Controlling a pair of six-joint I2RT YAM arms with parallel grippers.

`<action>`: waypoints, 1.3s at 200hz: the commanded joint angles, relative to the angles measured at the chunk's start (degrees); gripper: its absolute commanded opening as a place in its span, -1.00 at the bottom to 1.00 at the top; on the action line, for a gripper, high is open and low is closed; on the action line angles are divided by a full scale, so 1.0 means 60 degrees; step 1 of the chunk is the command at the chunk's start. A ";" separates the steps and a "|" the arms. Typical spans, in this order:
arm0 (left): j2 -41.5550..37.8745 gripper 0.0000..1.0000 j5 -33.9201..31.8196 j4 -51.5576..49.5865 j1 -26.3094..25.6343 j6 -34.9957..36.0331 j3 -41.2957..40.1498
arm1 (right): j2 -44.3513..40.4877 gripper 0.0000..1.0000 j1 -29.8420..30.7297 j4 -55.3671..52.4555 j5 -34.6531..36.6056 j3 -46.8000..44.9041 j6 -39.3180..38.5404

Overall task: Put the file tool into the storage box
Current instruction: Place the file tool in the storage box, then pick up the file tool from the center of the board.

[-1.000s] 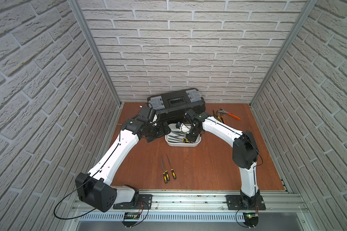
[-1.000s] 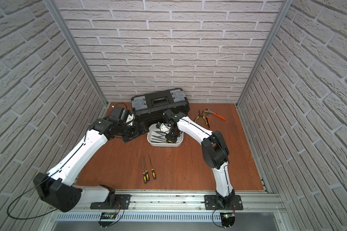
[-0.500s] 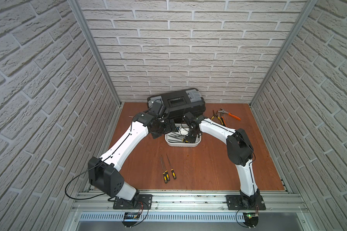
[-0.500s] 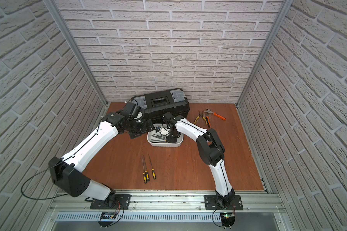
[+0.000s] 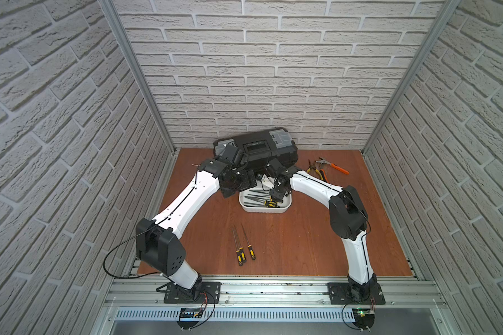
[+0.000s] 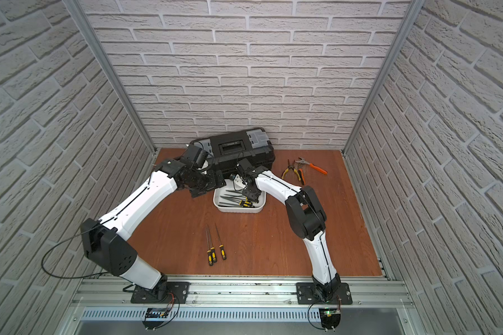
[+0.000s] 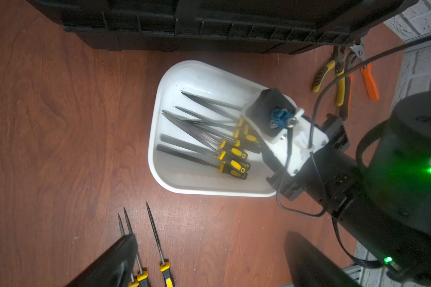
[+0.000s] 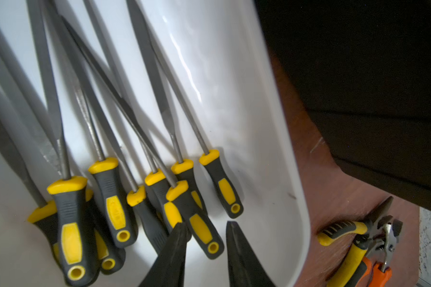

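The storage box (image 5: 265, 211) is a shallow white tub on the wooden floor in front of the black toolbox. Several file tools (image 5: 256, 200) with black-and-yellow handles lie in it. My right gripper (image 8: 205, 227) hangs over the box's right end, jaws a little apart. One file handle (image 8: 201, 232) lies between its fingertips, with a gap on one side. Three more files (image 5: 243, 249) lie side by side on the floor nearer the front. My left gripper (image 7: 212, 248) is open and empty, above the floor just left of the box (image 7: 209, 192).
The black toolbox (image 5: 256, 148) with grey latches stands shut against the back wall. Yellow-handled and orange-handled pliers (image 5: 321, 171) lie at the back right. Brick walls enclose three sides. Both forearms arch over the floor's middle.
The right gripper's jaws have parted from the file handle over the box. The left arm has swung inward and forward, its gripper still beside the box.
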 commanded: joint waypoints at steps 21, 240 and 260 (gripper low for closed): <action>-0.0452 0.97 -0.0409 0.0017 0.0085 0.0030 -0.0315 | 0.0052 -0.38 -0.0112 0.0071 -0.0642 -0.0009 0.1068; -0.2473 0.96 0.1304 0.0863 0.1135 0.1682 -0.3751 | -0.5145 -0.24 0.1726 0.0672 -0.1627 -0.3780 1.0790; -0.2642 0.97 0.1701 0.1425 0.1405 0.1382 -0.4511 | -0.5399 -0.20 0.2698 0.0666 -0.1316 -0.4523 1.1658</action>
